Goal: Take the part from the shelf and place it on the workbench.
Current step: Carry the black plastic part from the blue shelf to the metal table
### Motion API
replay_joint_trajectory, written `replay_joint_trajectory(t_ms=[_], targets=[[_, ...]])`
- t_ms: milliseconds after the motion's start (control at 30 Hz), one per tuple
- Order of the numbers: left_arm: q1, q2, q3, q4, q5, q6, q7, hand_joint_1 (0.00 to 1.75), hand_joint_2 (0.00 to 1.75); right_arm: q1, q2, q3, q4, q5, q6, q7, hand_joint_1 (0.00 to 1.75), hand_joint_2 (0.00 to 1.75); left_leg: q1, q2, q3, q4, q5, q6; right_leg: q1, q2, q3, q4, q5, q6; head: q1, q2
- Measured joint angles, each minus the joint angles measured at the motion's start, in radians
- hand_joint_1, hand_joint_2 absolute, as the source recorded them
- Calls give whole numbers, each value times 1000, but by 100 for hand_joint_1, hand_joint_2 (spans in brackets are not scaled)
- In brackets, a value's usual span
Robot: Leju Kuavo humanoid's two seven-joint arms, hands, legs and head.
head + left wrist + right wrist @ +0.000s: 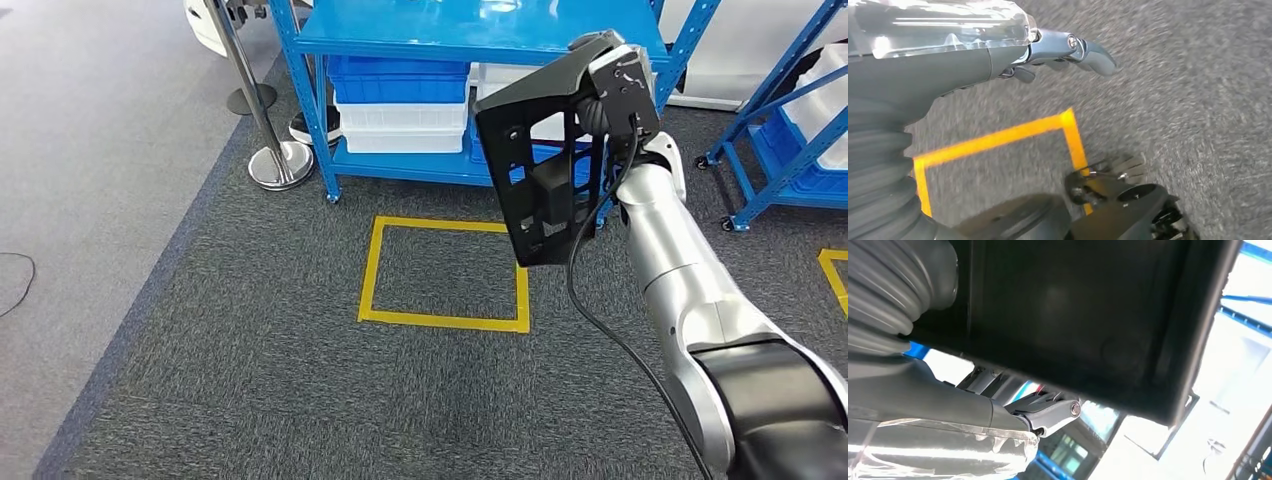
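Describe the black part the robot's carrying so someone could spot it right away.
Find the blue shelf; in front of it the silver right arm rises, its right hand holding the black part. It's a flat, dark panel with cutouts, unlike the blue and white bins behind.

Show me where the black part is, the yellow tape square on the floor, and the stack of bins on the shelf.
black part (535, 160), head view, its perforated face.
yellow tape square (440, 320), head view, near edge.
bins (400, 112), head view, white bin's front wall.
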Motion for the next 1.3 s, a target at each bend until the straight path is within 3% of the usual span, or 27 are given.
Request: replay_joint_trajectory(t_ms=[33,67,100,167,233,300,367,400,433,500,533,567,600,633,700,767,833,900,967,1033,1067,1100,1167,1233,1300], targets=[[0,0,7,0,9,1,2,0,175,7,0,0,5,-5,7,-10,175,175,0,0,-10,64,-21,-1,2,0,-12,0,11,-1,0,0],[0,0,15,0,16,2,4,0,175,17,0,0,11,-11,10,-22,175,175,0,0,-10,109,-18,0,5,1,-25,1,21,-1,0,0],[0,1,21,0,20,3,3,0,175,30,0,0,15,-15,8,-35,175,175,-1,0,4,123,4,3,7,2,-36,1,30,-1,0,0],[3,2,31,0,23,7,-1,0,175,58,0,0,20,-18,-4,-62,175,175,-6,-2,83,49,49,17,11,3,-54,2,46,2,0,0],[4,7,38,0,24,11,-6,0,175,76,-2,0,20,-12,-20,-82,175,175,-15,-3,188,-91,32,35,13,2,-64,3,59,10,0,0],[4,9,41,0,24,13,-10,0,175,89,-6,0,19,-10,-30,-93,175,175,-22,-3,238,-171,3,45,11,-2,-67,0,72,22,0,0],[6,8,43,0,24,14,-12,0,175,103,-12,-1,14,-19,-31,-99,175,175,-20,-2,238,-192,13,53,10,-3,-69,-1,77,35,0,0],[8,7,44,0,24,13,-13,0,175,109,-16,-2,10,-24,-31,-100,175,175,-17,0,236,-198,23,59,10,-1,-76,12,64,39,0,0],[9,6,45,0,24,13,-13,0,175,113,-20,-4,8,-31,-29,-99,175,175,-15,2,232,-204,33,65,10,1,-91,47,36,43,0,0],[9,5,48,0,25,13,-16,0,175,121,-29,-10,6,-41,-21,-94,175,175,-15,6,217,-205,47,72,7,3,-137,168,-44,50,0,0],[10,5,48,0,25,12,-18,0,175,127,-35,-13,5,-43,-17,-92,175,175,-15,9,209,-203,52,73,5,3,-156,229,-74,53,0,0],[11,5,49,0,25,12,-20,0,175,133,-39,-15,6,-43,-15,-91,175,175,-15,11,201,-201,56,72,4,3,-162,262,-86,57,0,0],[12,4,49,0,25,11,-22,0,175,138,-42,-15,6,-42,-14,-90,175,175,-14,15,194,-198,58,71,1,2,-149,260,-81,60,0,0],[13,4,49,0,25,10,-23,0,175,139,-44,-15,5,-42,-11,-90,175,175,-14,21,186,-192,59,69,-1,-2,-117,219,-61,63,0,0],[13,3,52,1,25,9,-26,0,175,136,-46,-17,3,-47,-2,-90,175,175,-16,35,172,-175,57,61,-1,-29,-36,91,-24,63,0,0],[13,2,55,1,25,9,-28,0,175,132,-47,-20,0,-55,5,-91,175,175,-21,48,162,-160,55,52,5,-50,-1,21,-15,51,-1,0],[12,2,56,2,24,9,-28,0,175,136,-51,-25,0,-59,7,-92,175,175,-24,64,159,-156,56,43,8,-38,-7,15,-12,34,-1,0],[12,2,56,2,23,9,-28,0,175,139,-55,-29,1,-60,8,-90,175,175,-20,57,152,-143,41,31,6,-22,-11,12,-4,20,-1,0],[12,2,56,2,20,9,-28,0,175,136,-58,-31,2,-58,10,-88,175,175,-14,27,121,-64,-15,21,3,-6,-15,9,4,8,-1,0],[13,2,56,3,17,9,-27,0,175,134,-59,-33,5,-55,8,-87,175,175,-12,8,71,67,-79,18,5,13,-21,10,9,3,-1,0],[13,2,56,3,15,8,-27,0,175,134,-60,-35,8,-52,5,-87,175,175,-12,5,55,111,-91,18,6,24,-23,10,11,2,-1,0],[13,2,56,3,14,6,-28,0,175,133,-62,-35,11,-47,1,-86,175,175,-12,3,54,121,-85,21,8,35,-25,11,13,2,-1,0],[13,2,56,3,14,-2,-29,0,175,127,-67,-37,14,-35,-10,-82,175,175,-14,-12,104,29,-26,33,10,59,-26,13,16,4,-1,0],[13,4,56,3,16,-11,-30,0,175,112,-71,-39,15,-19,-21,-70,175,175,-14,-58,165,-93,23,51,8,79,-30,13,20,10,-1,0],[11,5,57,3,16,-16,-31,0,175,93,-78,-42,16,-3,-31,-56,175,175,-17,-84,186,-144,32,59,-1,97,-39,11,29,24,-1,0]])
